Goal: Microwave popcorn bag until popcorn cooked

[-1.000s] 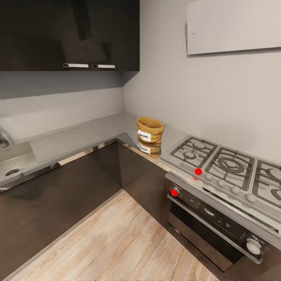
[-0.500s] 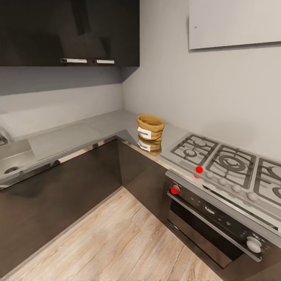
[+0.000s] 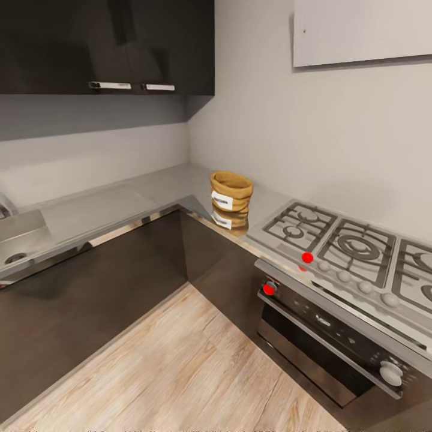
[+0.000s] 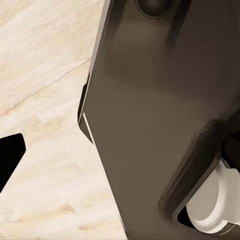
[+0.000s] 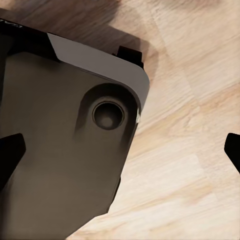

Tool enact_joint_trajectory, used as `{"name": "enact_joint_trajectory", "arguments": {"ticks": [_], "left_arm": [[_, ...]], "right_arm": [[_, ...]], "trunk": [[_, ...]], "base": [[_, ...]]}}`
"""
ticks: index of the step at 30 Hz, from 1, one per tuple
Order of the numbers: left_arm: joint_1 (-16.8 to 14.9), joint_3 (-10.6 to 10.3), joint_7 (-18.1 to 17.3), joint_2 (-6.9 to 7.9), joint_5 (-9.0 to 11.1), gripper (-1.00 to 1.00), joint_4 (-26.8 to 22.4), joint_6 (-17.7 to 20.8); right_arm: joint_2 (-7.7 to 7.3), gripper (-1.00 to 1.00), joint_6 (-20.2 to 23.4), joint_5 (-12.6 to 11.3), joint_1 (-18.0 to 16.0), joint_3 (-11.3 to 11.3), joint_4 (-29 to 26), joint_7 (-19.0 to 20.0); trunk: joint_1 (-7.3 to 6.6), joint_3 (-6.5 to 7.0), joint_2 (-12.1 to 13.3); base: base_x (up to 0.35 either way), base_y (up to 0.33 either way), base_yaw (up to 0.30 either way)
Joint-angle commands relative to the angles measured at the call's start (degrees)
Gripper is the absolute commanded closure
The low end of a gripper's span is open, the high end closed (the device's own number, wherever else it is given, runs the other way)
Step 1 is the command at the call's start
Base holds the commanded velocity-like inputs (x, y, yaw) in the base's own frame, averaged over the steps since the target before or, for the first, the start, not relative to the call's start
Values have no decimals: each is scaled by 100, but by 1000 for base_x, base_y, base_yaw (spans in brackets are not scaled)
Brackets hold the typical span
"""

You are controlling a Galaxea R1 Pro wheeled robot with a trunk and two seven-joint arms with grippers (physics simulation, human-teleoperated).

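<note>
The popcorn bag [image 3: 231, 191], a small tan sack with a rolled rim and a white label, stands upright on the shiny grey countertop [image 3: 126, 207] near its inner corner, just left of the gas hob. Its popcorn is hidden inside. The microwave is out of view. In the left wrist view my left gripper [image 4: 125, 155] hangs over the robot's dark base and the wooden floor, with one black fingertip [image 4: 11, 161] at the frame's edge. My right gripper [image 5: 125, 152] is open over the base and floor, its fingertips [image 5: 10, 155] far apart and holding nothing.
A gas hob [image 3: 348, 246] with red-marked knobs sits over a black built-in oven [image 3: 324, 342]. A sink [image 3: 15, 243] is at the counter's far left. Black wall cabinets [image 3: 108, 45] hang above. Wooden floor [image 3: 180, 360] lies between the cabinet runs.
The head camera has shifted slightly, so the whole scene sits a little higher in the picture. The bag has not moved on the counter.
</note>
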Motion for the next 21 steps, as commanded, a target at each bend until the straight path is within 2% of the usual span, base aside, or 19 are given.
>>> {"name": "enact_joint_trajectory", "arguments": {"ticks": [1,16,21], "left_arm": [[-2,-1,4,0,20,-100,1,-14],[-2,49,-27,-53,72,-100,1,-12],[-2,68,-48,-135,73,-100,9,-5]], "right_arm": [[-2,-100,11,46,-5,-48,6,13],[-18,-100,12,44,-5,-48,6,13],[-20,-100,11,49,-5,-48,6,13]], "trunk": [[0,-14,-3],[0,-140,-3],[0,-143,-3]], "base": [[0,0,0],[0,0,0],[0,0,0]]}}
